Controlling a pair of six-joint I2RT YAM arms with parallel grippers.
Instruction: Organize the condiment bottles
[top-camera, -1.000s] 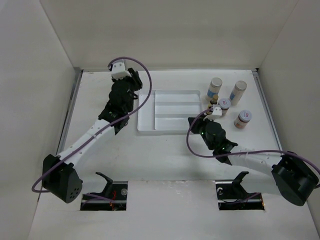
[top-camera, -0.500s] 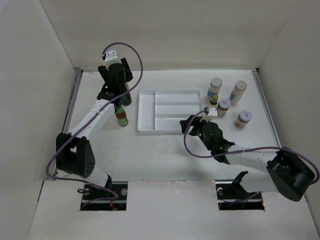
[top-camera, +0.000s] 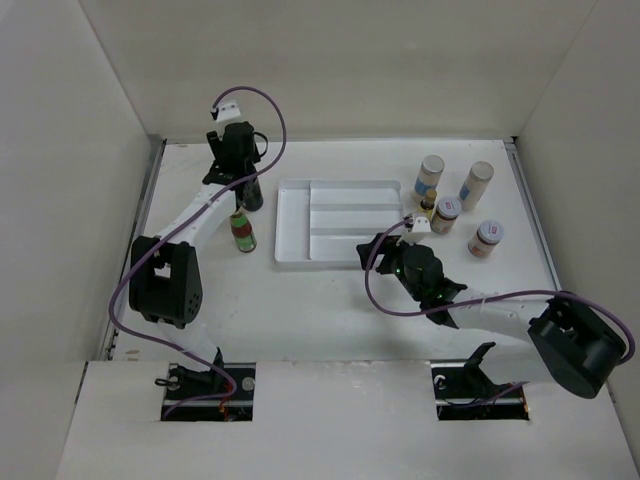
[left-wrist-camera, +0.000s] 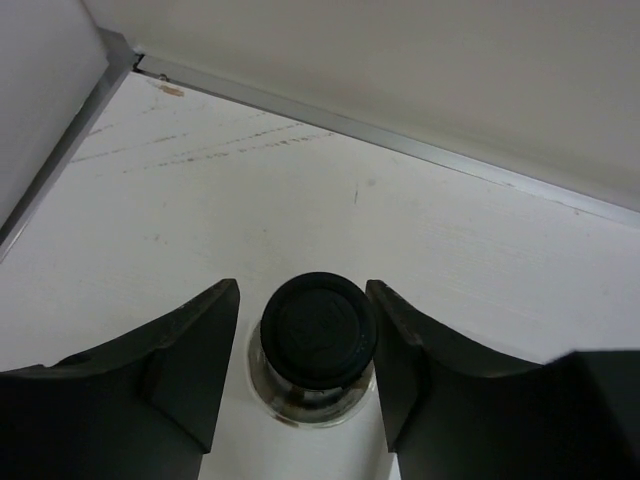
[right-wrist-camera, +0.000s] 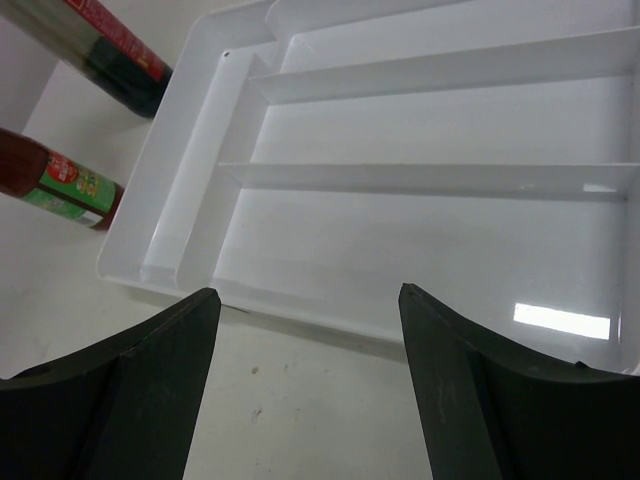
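Note:
The tall clear bottle with a black cap (top-camera: 248, 194) stands left of the white tray (top-camera: 290, 225). My left gripper (top-camera: 243, 180) hangs over it, tilted well forward. In the left wrist view its fingers straddle the cap (left-wrist-camera: 318, 328). A slim strip of table shows at the left finger, and the right finger sits against the cap's edge. The green-red bottle (top-camera: 241, 230) stands just in front. My right gripper (top-camera: 380, 250) is open and holds nothing, low over the table at the tray's front rim (right-wrist-camera: 300, 320). White shakers (top-camera: 430, 175) (top-camera: 476, 184) stand at the right.
Two short jars (top-camera: 447, 213) (top-camera: 486, 238) stand right of the tray, beside my right wrist. The tray's compartments (right-wrist-camera: 420, 230) hold nothing. The back wall's metal strip (left-wrist-camera: 420, 145) runs close behind the tall bottle. Side walls close in the table.
My left arm swung away from the tray's left side and came down over the tall bottle, its jaws opening then narrowing. My right gripper opened and shifted left toward the tray's front.

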